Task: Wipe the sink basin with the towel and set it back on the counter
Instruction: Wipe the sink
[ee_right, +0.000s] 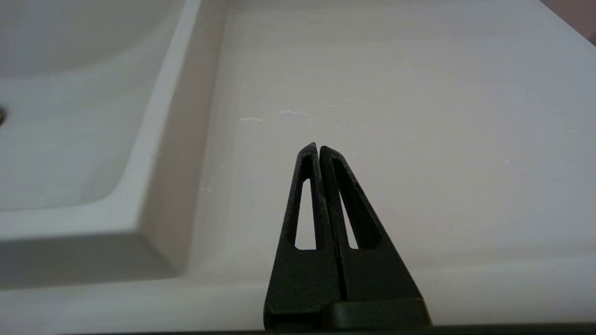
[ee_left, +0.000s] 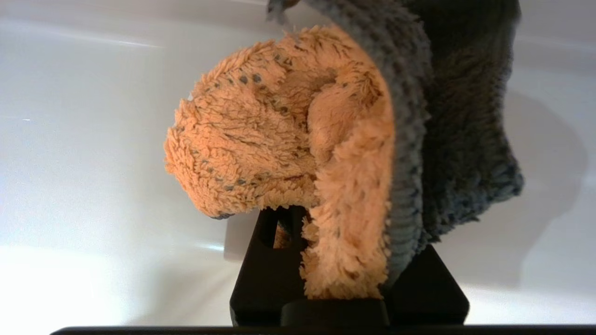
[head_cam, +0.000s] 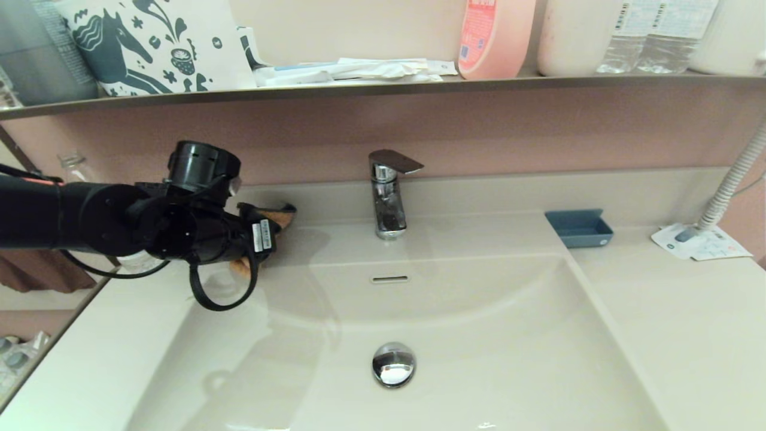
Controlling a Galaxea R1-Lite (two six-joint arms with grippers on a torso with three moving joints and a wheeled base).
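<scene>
While the left gripper (ee_left: 344,260) clamps the towel (ee_left: 298,158) at the sink basin's (head_cam: 479,335) back-left rim, right fingers (ee_right: 321,200) rest together.

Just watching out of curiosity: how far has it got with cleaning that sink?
Picked up: the left gripper is shut on the towel, held over the back left corner of the sink basin. Whether it has wiped yet, I cannot tell. Left: returning the towel to the counter. The right gripper waits shut above the counter.
</scene>
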